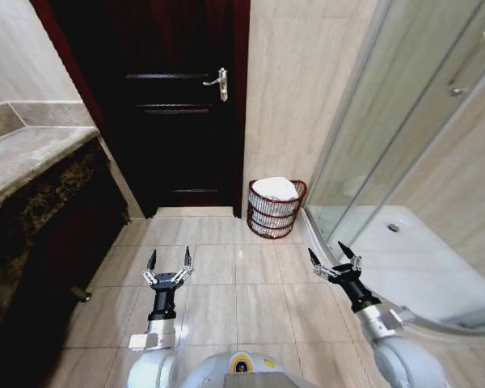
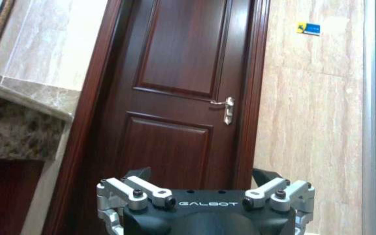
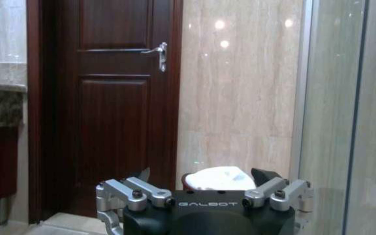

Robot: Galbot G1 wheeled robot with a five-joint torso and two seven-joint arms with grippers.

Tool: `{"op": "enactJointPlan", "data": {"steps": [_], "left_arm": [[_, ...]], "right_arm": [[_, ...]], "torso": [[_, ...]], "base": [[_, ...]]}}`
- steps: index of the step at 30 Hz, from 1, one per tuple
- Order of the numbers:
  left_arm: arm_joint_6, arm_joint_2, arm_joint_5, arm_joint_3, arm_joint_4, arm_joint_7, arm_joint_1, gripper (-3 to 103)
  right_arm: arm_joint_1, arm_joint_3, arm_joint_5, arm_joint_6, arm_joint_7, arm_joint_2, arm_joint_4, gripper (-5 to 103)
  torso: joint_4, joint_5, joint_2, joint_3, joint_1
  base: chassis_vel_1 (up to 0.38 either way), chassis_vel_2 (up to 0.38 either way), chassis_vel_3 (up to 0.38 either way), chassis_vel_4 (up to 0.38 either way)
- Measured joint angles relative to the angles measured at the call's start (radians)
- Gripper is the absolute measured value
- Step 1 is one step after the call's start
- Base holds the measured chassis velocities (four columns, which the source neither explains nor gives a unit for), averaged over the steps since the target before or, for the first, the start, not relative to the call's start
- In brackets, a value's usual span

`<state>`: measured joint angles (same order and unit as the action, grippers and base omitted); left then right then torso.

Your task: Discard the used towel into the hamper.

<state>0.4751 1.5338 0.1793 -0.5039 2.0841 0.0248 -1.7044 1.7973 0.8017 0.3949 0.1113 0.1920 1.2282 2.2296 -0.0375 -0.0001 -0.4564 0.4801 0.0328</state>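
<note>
The hamper [image 1: 272, 220], a small round reddish-brown ribbed basket, stands on the tiled floor against the wall between the door and the shower. A white towel [image 1: 275, 189] lies bunched inside it, rising above the rim. In the right wrist view the towel [image 3: 221, 177] shows just beyond my right gripper [image 3: 204, 175]. In the head view my left gripper [image 1: 170, 257] and right gripper [image 1: 333, 255] hover high over the floor, well short of the hamper. Both are open and hold nothing. My left gripper [image 2: 202, 176] faces the door.
A dark wooden door [image 1: 178, 105] with a metal handle [image 1: 218, 83] is shut straight ahead. A stone counter [image 1: 32, 153] over a dark cabinet runs along the left. The glass shower enclosure [image 1: 404, 137] and its white tray [image 1: 424, 259] close off the right.
</note>
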Motion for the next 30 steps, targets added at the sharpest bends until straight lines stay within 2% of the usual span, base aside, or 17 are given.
{"op": "enactJointPlan", "data": {"steps": [16, 20, 22, 30], "left_arm": [[0.005, 0.006, 0.0, -0.005, -0.002, -0.012, 0.011, 100], [0.011, 0.003, -0.005, -0.003, 0.006, -0.045, 0.022, 100], [0.016, 0.003, -0.01, -0.004, 0.008, -0.061, 0.028, 100], [0.019, -0.014, -0.01, -0.002, 0.027, -0.054, 0.001, 100]], "right_arm": [[-0.011, 0.0, -0.014, 0.004, -0.002, 0.009, -0.009, 100], [-0.01, 0.0, -0.014, 0.0, -0.005, 0.018, 0.007, 100], [-0.007, 0.002, -0.014, -0.001, -0.005, 0.024, 0.014, 100], [0.007, 0.019, -0.01, 0.001, -0.03, 0.036, 0.024, 100]], "torso": [[-0.0001, 0.0002, 0.0, 0.0, 0.001], [0.0, 0.0, -0.003, 0.002, 0.002], [-0.0001, 0.0, -0.013, 0.007, 0.007], [-0.0001, 0.0001, -0.043, 0.021, 0.023]], "base": [[0.034, -0.026, -0.033, 0.026], [0.0, 0.0, 0.0, 0.0], [0.0, 0.0, 0.0, 0.0], [0.0, 0.0, 0.0, 0.0]]}}
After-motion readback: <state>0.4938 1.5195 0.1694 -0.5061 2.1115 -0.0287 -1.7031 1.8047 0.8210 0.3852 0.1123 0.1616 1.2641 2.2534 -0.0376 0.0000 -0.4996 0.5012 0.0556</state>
